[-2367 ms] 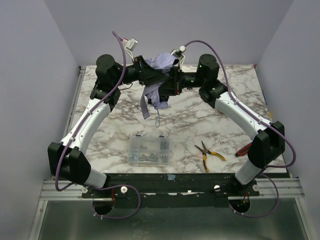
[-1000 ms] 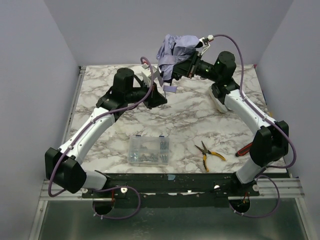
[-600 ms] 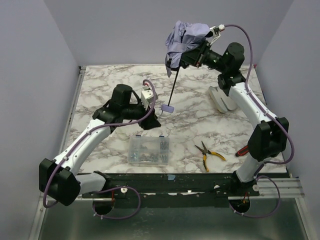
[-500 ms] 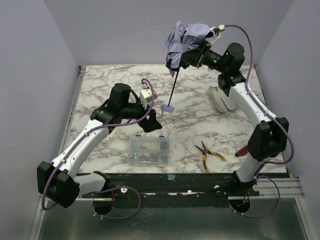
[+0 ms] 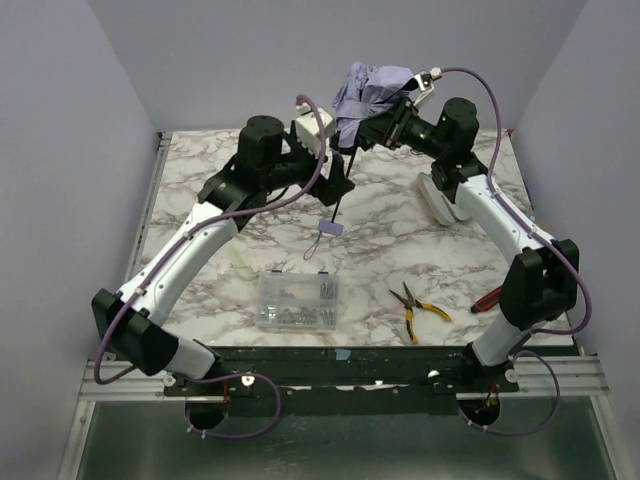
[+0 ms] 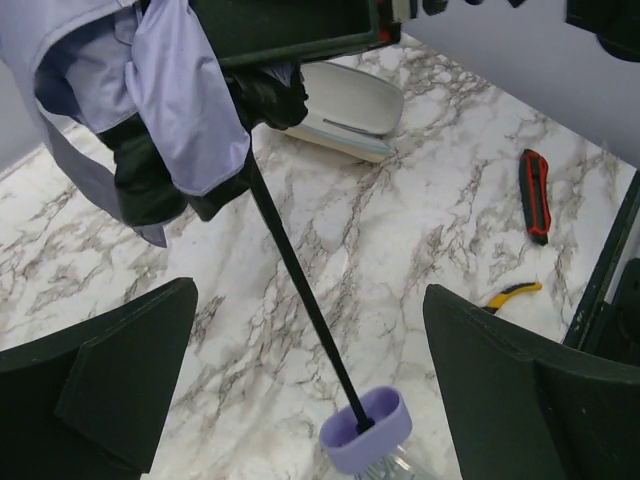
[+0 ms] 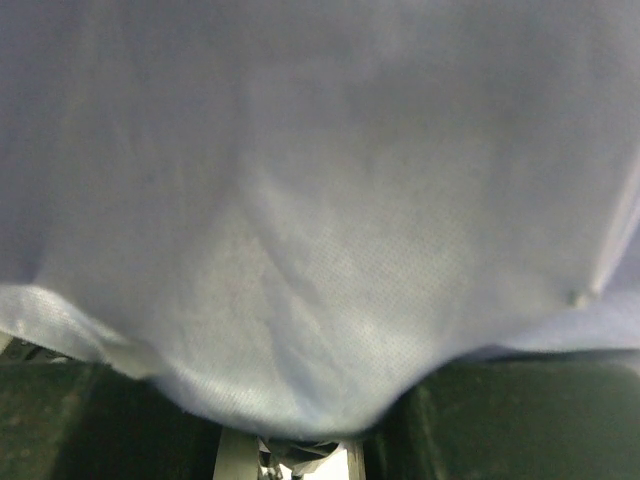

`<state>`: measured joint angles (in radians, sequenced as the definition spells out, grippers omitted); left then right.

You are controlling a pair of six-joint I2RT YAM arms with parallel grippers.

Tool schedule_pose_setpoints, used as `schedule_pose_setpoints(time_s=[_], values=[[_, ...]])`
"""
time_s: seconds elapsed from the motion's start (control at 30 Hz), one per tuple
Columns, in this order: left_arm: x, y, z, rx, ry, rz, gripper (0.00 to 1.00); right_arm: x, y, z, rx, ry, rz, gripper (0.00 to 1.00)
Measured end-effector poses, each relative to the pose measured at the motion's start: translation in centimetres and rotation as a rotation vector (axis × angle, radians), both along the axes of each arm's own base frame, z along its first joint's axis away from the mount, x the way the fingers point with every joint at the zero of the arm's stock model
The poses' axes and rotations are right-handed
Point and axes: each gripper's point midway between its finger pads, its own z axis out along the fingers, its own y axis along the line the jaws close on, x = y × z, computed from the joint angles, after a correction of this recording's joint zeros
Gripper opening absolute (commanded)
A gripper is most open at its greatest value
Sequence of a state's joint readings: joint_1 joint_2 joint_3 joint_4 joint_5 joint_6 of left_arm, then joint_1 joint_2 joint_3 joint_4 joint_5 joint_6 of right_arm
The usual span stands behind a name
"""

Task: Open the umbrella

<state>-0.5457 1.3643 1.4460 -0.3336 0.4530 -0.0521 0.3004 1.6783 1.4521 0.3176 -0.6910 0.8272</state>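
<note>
Left wrist view: left gripper (image 6: 310, 370) spread wide, straddling shaft (image 6: 295, 270) without contact; right gripper (image 5: 388, 122) clamped on umbrella (image 5: 365, 90) canopy. Risk: closing off-centre, bending thin shaft or slipping.

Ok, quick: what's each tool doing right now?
Left tool: open, straddling the shaft of the umbrella, not gripping it.
Right tool: closed on the umbrella's bunched canopy, holding it up.

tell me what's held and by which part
The right gripper holds the umbrella by its bunched canopy end; the left gripper is open around the shaft.
</note>
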Motion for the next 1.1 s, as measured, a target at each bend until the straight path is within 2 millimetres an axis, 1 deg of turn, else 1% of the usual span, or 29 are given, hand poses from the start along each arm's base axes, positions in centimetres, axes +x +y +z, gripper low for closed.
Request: schedule_pose_setpoints(time_s=[0.03,0.1,0.13,0.2,0.23,0.3,0.33,0.4,0.5,0.6,0.8,0.9,1.1], values=[[0.7,-0.8,-0.1,0.009,0.013,0.008,0.98,0.0,-0.1,0.2,0.000,-0.002,-0.010,0.01],[1.9,-2.0,-1.1,0.039,0.053,0.033,0.98,0.0,-0.3,0.6,0.000,-0.012,-0.026,0.01],[2.2,-2.3,-1.5,0.051,0.068,0.043,0.96,-0.1,-0.3,0.9,0.000,-0.017,-0.032,0.01],[3.2,-2.8,-3.2,0.094,0.117,0.079,0.79,-0.1,-0.4,1.0,-0.003,-0.025,-0.045,0.01],[3.5,-2.9,-4.1,0.114,0.138,0.094,0.70,0.0,-0.4,1.0,-0.007,-0.028,-0.050,0.01],[3.9,-2.8,-5.6,0.147,0.173,0.118,0.54,0.3,-0.7,0.9,-0.020,-0.036,-0.073,0.01],[3.9,-2.7,-6.2,0.163,0.186,0.126,0.48,0.5,-0.8,0.8,-0.030,-0.040,-0.086,0.01],[4.0,-2.3,-7.1,0.187,0.211,0.146,0.41,1.0,-1.1,0.7,-0.052,-0.043,-0.115,0.01],[4.0,-2.0,-7.6,0.205,0.217,0.159,0.40,1.7,-1.7,1.1,-0.080,-0.068,-0.165,0.01],[3.5,-2.0,-8.5,0.230,0.230,0.153,0.43,2.3,-2.2,2.2,-0.098,-0.103,-0.208,0.01],[2.4,-1.6,-12.3,0.302,0.293,0.140,0.43,2.9,-3.2,5.2,-0.097,-0.177,-0.249,0.01],[2.6,-1.7,-13.0,0.301,0.291,0.142,0.43,3.3,-3.4,5.1,-0.110,-0.171,-0.253,0.01],[3.0,-1.9,-13.8,0.289,0.275,0.150,0.42,5.2,-4.4,3.3,-0.138,-0.113,-0.262,0.01]])
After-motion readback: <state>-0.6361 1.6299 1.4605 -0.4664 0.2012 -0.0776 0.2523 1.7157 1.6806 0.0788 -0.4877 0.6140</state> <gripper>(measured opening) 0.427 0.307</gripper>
